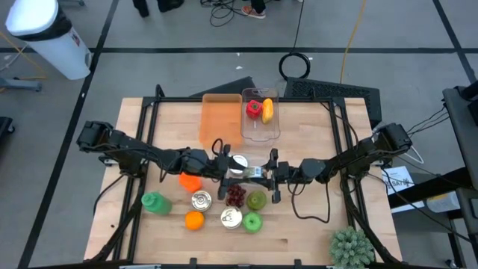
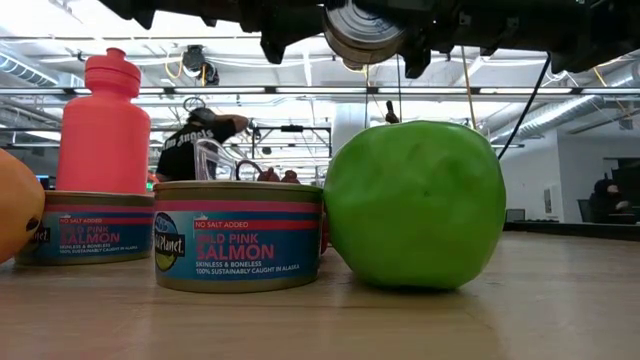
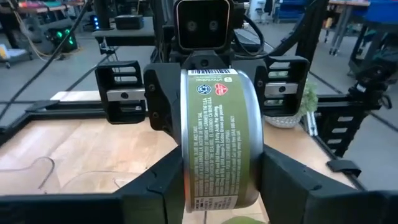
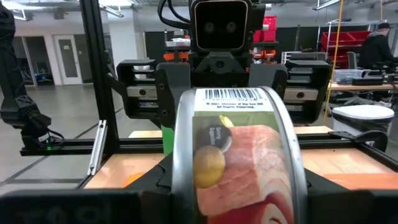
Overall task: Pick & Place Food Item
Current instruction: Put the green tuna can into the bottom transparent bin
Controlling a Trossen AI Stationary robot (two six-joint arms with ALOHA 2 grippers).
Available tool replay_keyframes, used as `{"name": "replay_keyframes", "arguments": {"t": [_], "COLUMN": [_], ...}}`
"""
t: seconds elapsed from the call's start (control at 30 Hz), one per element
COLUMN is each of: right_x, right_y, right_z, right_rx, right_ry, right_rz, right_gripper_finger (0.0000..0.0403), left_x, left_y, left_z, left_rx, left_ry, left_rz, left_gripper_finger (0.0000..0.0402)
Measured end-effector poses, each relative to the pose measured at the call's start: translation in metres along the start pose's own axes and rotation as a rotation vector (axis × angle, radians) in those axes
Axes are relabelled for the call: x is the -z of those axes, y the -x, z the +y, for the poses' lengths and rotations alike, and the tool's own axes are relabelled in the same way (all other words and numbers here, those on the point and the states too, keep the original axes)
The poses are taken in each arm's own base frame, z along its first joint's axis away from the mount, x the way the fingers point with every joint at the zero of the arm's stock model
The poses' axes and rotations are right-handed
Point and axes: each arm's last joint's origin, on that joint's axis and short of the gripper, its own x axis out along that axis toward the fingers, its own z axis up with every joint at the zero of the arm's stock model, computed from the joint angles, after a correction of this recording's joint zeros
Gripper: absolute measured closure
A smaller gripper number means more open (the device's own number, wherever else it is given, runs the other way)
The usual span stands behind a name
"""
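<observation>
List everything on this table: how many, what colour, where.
held can: one, silver, above mid-table
salmon cans: two, silver-topped, near front
green apple: one, green, right of those cans
orange: one, orange, left of them
grapes: one bunch, dark red, by the grippers
bottle: one, pink, behind the cans
green item: one, front left
clear container: one, far side, red and yellow items inside
orange board: one, left of the container
plant: one, green, front right corner
left gripper: one, dark, at the held can
right gripper: one, dark, shut on the held can
</observation>
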Motion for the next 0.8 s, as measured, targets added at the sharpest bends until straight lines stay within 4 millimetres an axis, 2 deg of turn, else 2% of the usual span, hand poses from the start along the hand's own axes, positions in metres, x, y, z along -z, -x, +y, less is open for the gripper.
{"name": "replay_keyframes", "arguments": {"t": [0.13, 0.17, 0.37, 0.5, 0.57, 0.7, 0.8], "right_x": [0.002, 0.002, 0.002, -0.001, -0.001, -0.003, -0.002], "right_y": [0.000, 0.000, 0.000, 0.001, 0.002, 0.005, 0.004], "right_z": [0.000, 0.000, -0.001, -0.001, -0.002, 0.001, -0.001], "right_rx": [-0.005, -0.005, 0.013, 0.016, 0.015, -0.017, 0.008], "right_ry": [0.008, -0.013, -0.104, -0.096, -0.095, -0.090, -0.088], "right_rz": [0.019, 0.022, 0.022, 0.034, 0.053, 0.072, 0.078], "right_gripper_finger": [0.0276, 0.0260, 0.0095, 0.0023, 0.0010, 0.0019, 0.0023], "left_x": [-0.001, -0.001, -0.010, -0.013, -0.009, 0.010, 0.028], "left_y": [0.001, 0.002, 0.018, 0.034, 0.041, 0.045, 0.042], "left_z": [-0.006, -0.007, -0.012, -0.017, -0.018, -0.012, -0.008], "left_rx": [-0.025, -0.036, -0.165, -0.242, -0.306, -0.472, -0.486], "left_ry": [-0.056, -0.081, -0.189, -0.274, -0.333, -0.475, -0.525], "left_rz": [-0.002, 0.002, 0.059, 0.144, 0.226, 0.436, 0.565], "left_gripper_finger": [0.0233, 0.0233, 0.0233, 0.0233, 0.0233, 0.0233, 0.0234]}}
